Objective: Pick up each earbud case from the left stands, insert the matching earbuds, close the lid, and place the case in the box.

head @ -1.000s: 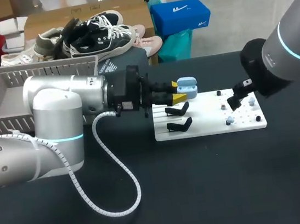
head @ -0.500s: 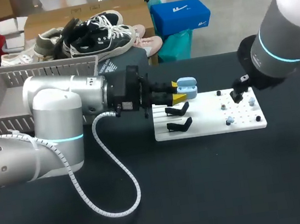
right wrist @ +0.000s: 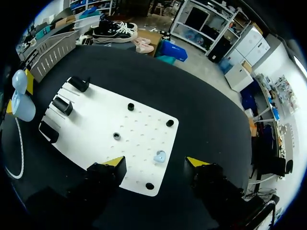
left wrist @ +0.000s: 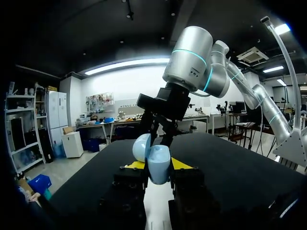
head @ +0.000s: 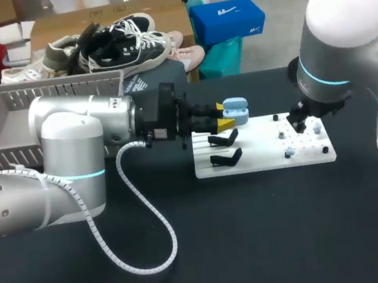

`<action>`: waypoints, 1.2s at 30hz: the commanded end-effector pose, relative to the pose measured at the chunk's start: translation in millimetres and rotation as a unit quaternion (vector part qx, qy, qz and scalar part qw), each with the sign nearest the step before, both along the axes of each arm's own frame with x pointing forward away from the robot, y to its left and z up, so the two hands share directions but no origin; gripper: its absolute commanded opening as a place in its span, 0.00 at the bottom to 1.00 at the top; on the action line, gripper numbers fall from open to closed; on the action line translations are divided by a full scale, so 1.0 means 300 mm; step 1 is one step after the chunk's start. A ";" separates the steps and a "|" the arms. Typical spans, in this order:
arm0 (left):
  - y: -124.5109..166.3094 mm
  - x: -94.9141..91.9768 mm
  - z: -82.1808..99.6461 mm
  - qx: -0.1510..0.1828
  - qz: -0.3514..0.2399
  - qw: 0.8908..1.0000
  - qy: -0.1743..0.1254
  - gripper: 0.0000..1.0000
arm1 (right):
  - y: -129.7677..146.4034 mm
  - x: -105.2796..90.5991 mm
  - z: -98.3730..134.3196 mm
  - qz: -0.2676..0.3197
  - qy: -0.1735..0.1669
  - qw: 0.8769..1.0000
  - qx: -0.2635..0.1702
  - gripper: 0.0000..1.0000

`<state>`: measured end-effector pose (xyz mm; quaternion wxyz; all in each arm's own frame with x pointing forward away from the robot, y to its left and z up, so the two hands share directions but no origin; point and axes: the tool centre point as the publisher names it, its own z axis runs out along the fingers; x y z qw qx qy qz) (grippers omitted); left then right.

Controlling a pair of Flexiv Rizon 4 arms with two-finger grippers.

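Note:
My left gripper [head: 224, 115] is shut on a light blue earbud case [head: 236, 111] with its lid up, held above the left end of the white board [head: 265, 160]. In the left wrist view the case [left wrist: 157, 162] sits between the yellow tips, with my right gripper [left wrist: 161, 130] ahead of it. My right gripper [right wrist: 156, 163] hangs open over the board's [right wrist: 100, 122] right part. A small light blue earbud [right wrist: 159, 156] lies on the board between its fingers, touching neither. Another earbud [head: 289, 151] lies near the board's front. Black stands [head: 224, 139] stand empty under the case.
A grey basket [head: 1, 119] sits at the table's back left behind my left arm. A white cable [head: 147, 220] loops over the table's middle. Small black pegs [right wrist: 130, 106] dot the board. The case [right wrist: 23, 106] shows beyond the stands [right wrist: 62, 104].
My right arm has swung in over the board's right end and its fingers have begun to narrow. The left arm and the case have not moved.

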<state>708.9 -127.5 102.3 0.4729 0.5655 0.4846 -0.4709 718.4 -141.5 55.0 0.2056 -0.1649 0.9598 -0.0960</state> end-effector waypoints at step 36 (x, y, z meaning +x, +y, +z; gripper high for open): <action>-0.001 -0.004 -0.001 0.000 0.003 1.000 -0.001 0.00 | -0.055 0.041 -0.105 -0.015 0.040 0.999 -0.011 0.38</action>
